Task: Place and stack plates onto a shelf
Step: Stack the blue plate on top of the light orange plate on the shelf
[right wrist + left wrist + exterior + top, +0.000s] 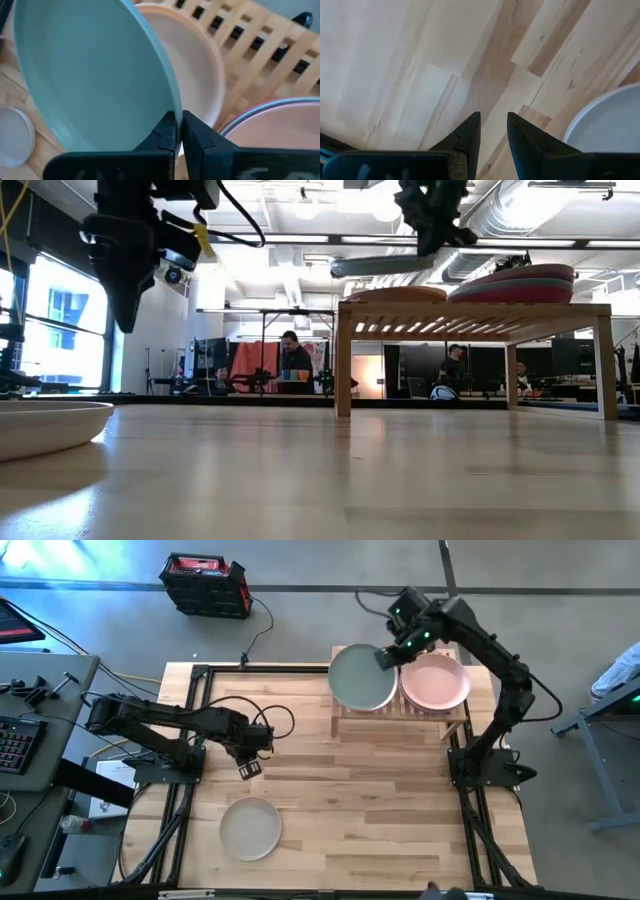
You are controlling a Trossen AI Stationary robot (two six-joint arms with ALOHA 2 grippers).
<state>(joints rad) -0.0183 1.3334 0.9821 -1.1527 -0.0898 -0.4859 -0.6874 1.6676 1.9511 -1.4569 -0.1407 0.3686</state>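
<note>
My right gripper [385,658] is shut on a mint green plate [360,678] above the left half of the slatted wooden shelf [400,712]. Under it a peach plate [200,75] lies on the slats. A stack topped by a pink plate [435,683] sits on the shelf's right half; the low view shows magenta in that stack [515,283]. A beige plate [250,828] rests flat on the table near the front. My left gripper [250,766] hovers just beyond that plate, narrowly open, touching nothing. My right gripper pinches the mint green plate's rim [172,107] between its two fingers, on the side toward the table's far right. The fingers slant down from the far right. The plate is lifted clear, close to level, above the peach plate [400,295].
The shelf [470,310] stands on short legs at the table's far edge. Bare plank tabletop [380,800] lies between shelf and beige plate. Black frame rails [185,770] run along both table sides. People and desks show in the room beyond.
</note>
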